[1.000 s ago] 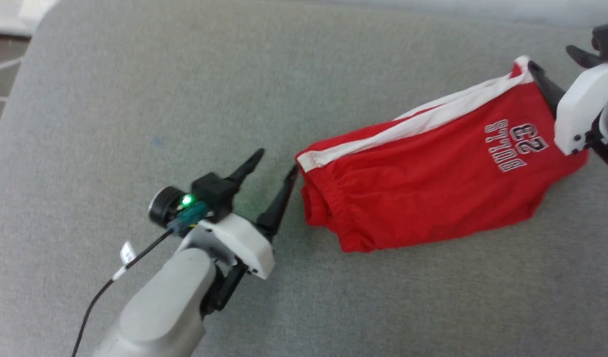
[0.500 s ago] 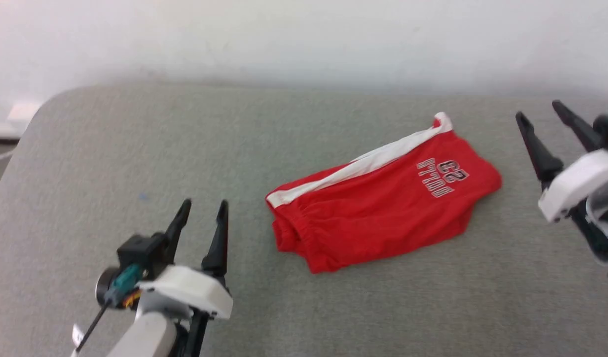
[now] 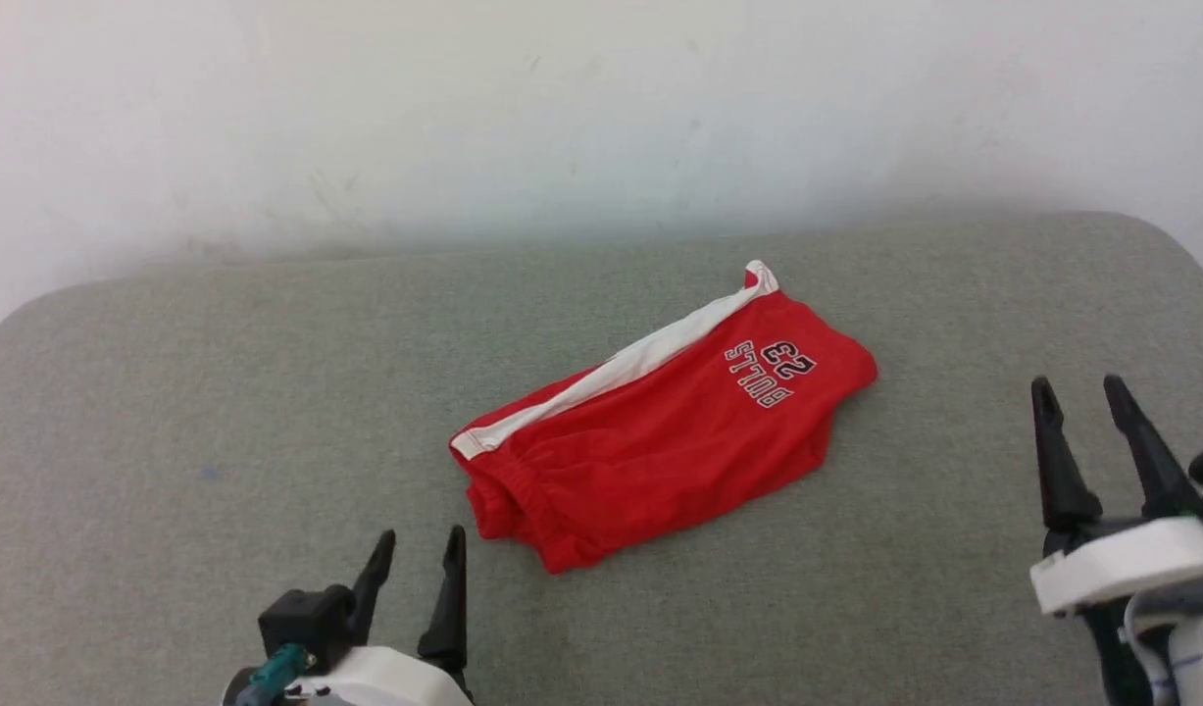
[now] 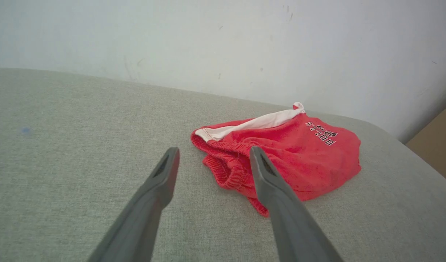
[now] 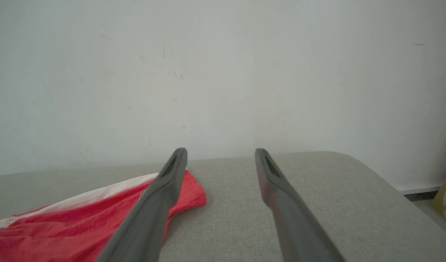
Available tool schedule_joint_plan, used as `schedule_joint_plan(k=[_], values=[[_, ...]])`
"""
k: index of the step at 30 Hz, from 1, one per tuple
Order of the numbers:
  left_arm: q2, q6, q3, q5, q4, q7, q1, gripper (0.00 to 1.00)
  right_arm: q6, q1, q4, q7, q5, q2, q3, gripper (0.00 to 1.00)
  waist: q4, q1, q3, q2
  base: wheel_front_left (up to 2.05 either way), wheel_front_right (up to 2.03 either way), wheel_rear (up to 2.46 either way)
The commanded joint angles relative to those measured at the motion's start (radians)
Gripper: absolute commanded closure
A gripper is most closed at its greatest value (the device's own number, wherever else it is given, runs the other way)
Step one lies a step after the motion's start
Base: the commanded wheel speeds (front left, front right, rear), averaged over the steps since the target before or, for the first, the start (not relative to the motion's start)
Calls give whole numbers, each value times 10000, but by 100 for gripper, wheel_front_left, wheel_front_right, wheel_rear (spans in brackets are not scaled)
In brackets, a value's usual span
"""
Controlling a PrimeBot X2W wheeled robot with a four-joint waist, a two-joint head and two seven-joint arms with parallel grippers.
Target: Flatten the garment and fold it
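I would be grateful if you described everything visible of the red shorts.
The red shorts are soft matte fabric, folded in half and slightly rumpled, lying diagonally on the grey cushion. A white side stripe runs along the far edge, the gathered elastic waistband is at the near-left end, and a white "BULLS 23" print sits near the hem. Only the cushion touches them.
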Motion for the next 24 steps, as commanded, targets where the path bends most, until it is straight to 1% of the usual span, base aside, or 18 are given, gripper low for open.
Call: schedule_joint_plan(k=[1, 3, 6, 8, 9, 10, 13, 17, 24], values=[[-36, -136, -107, -57, 178, 279, -27, 0, -11, 470, -554, -33, -284, 537, -372, 0, -207, 2, 108, -1, 0, 0, 0], [-31, -233, -294, -112, 292, 749, -201, 0, -11, 887, -1136, 113, -611, 1028, -627, 0, -338, 2, 310, -1, 0, 0, 0], [-53, -290, -556, -201, 318, 1614, -587, 0, -11, 1224, -1835, 380, -986, 1505, -765, 0, -545, 2, 669, -1, 0, 0, 0], [-71, -248, -661, -237, 320, 2152, -906, 0, -11, 1310, -2136, 533, -1098, 1665, -790, 0, -666, 2, 904, -1, 0, 0, 0], [-71, -248, -661, -237, 320, 2152, -906, 0, -11, 1310, -2136, 533, -1098, 1665, -790, 0, -666, 2, 904, -1, 0, 0, 0], [-48, -175, -718, -203, 353, 2450, -1067, 0, -11, 1318, -2254, 578, -1135, 1717, -784, 0, -733, 2, 1030, -1, 0, 0, 0], [-12, 120, -708, -91, 374, 2966, -1542, 0, -11, 1274, -2463, 667, -1138, 1844, -787, 0, -917, 2, 1364, -1, 0, 0, 0], [48, 686, -623, 104, 519, 3469, -1910, 0, -11, 1205, -2492, 657, -1093, 1959, -864, 0, -1081, 2, 1682, -1, 0, 0, 0], [356, 1617, -873, 566, 958, 4776, -1892, 0, -11, 1070, -2271, 543, -1073, 2064, -783, 0, -1208, 2, 1996, -1, 0, 0, 0]])
